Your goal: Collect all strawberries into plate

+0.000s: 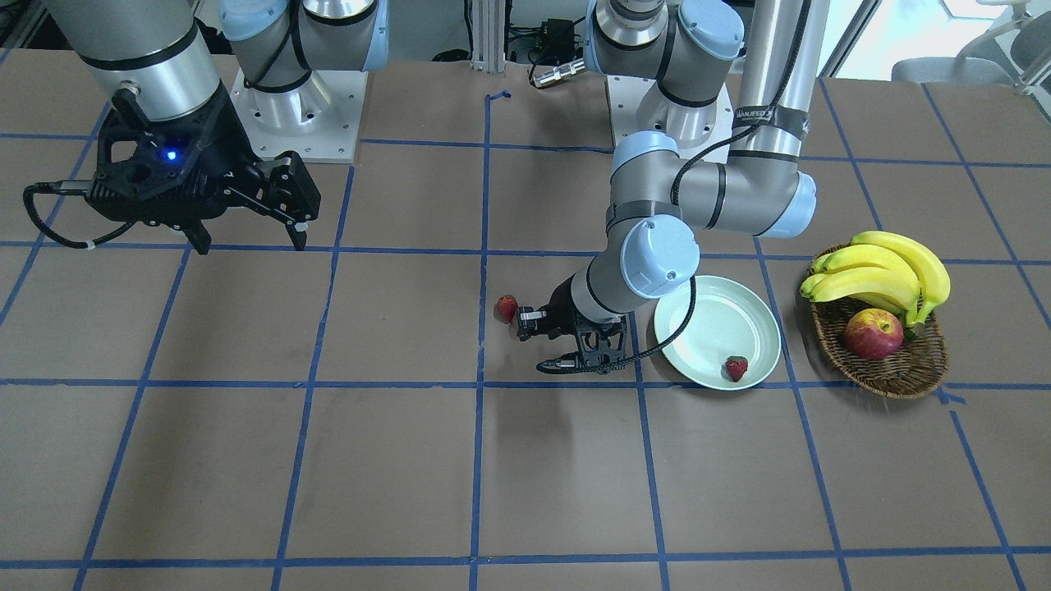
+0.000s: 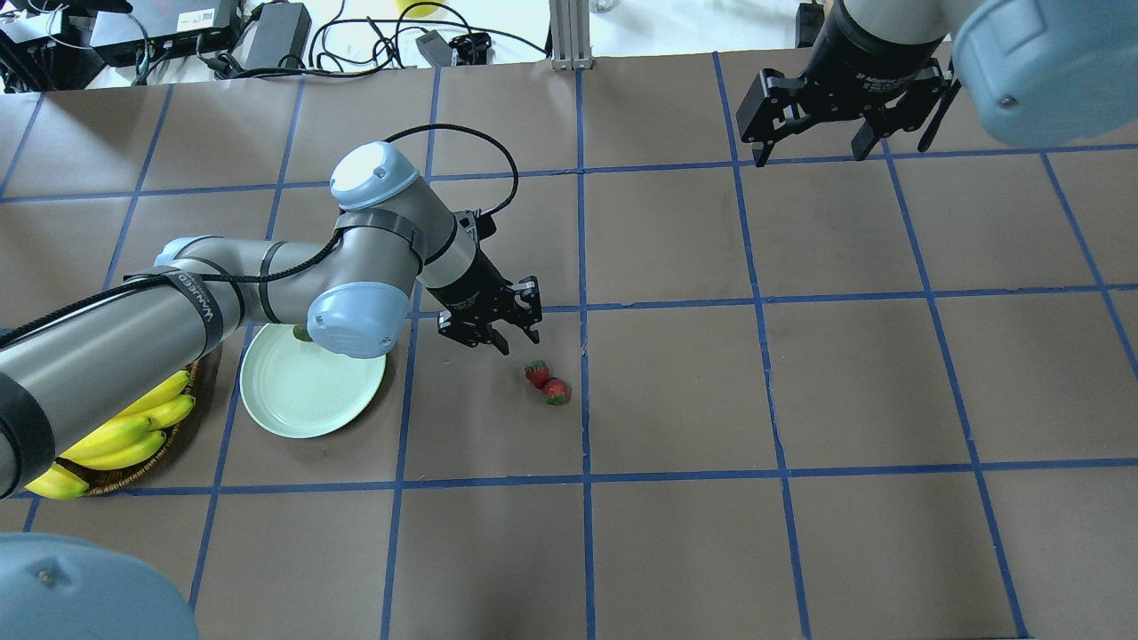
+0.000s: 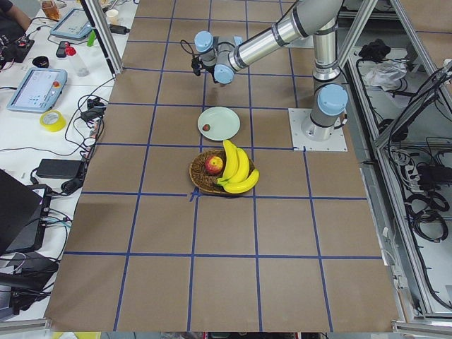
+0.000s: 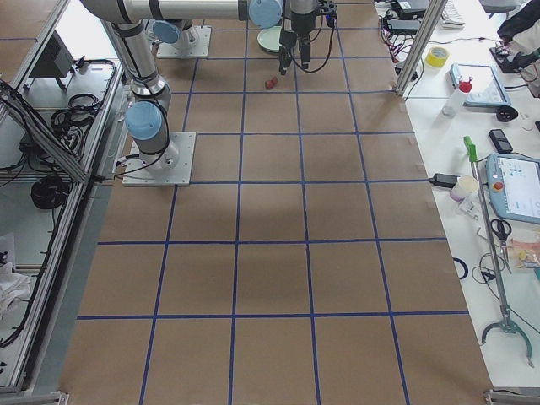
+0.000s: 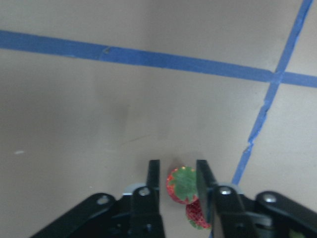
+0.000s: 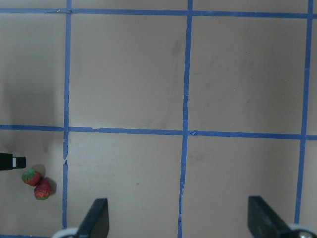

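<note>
1. Left gripper [image 2: 517, 342] has its two fingers apart and holds nothing. It hangs low over the table, just left of the two loose berries. Right gripper [image 2: 811, 156], at the far right of the table, is also spread wide and empty, well apart from all fruit.
2. The first strawberry [image 2: 536, 373] and the second strawberry [image 2: 557, 391] lie on the bare table and touch each other, just left of a blue tape line [image 2: 584, 427]. In the left wrist view the first one shows in the gap between the fingers, beyond their tips, and is not gripped.
3. I judge these berries to be light, soft and easy to bruise, with a somewhat slippery skin. A gentle closing across the widest part of the red body, below the green cap, seems best. Because the two berries touch, a finger may push the neighbour away.
4. The containers, from the left:
   - The basket [image 1: 895, 373] holds bananas [image 1: 883, 275] and one apple [image 1: 873, 334].
   - The plate [image 2: 302, 400], just right of the basket, holds the third strawberry [image 1: 736, 368] close to its rim. No other fruit shows in it.
</note>
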Action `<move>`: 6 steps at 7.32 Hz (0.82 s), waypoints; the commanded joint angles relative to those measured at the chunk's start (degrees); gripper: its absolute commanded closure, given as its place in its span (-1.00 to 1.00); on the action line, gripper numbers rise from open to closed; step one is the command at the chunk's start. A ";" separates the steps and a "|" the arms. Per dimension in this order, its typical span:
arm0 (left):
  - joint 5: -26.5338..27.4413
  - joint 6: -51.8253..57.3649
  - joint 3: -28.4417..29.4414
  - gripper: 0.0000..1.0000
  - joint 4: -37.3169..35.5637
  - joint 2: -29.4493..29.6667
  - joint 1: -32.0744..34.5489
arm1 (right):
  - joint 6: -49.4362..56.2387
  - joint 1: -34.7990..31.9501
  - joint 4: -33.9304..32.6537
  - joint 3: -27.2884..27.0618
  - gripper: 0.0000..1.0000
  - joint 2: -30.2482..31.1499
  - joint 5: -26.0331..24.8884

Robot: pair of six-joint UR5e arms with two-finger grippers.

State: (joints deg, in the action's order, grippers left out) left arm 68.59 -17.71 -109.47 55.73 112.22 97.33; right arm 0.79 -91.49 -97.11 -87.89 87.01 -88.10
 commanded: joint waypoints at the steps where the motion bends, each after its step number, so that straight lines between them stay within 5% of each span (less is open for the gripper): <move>1: -3.88 -7.20 -0.13 -0.93 0.34 0.89 0.14 | 0.00 0.00 -0.10 0.00 -1.00 0.00 0.03; 6: -3.65 -11.54 -1.97 -0.74 0.25 2.83 1.71 | 0.00 -0.09 -0.19 -0.09 -1.00 0.00 0.21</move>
State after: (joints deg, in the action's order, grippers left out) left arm 64.76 -27.70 -111.26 56.03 114.66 98.19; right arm 0.79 -91.57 -97.23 -87.98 87.01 -87.96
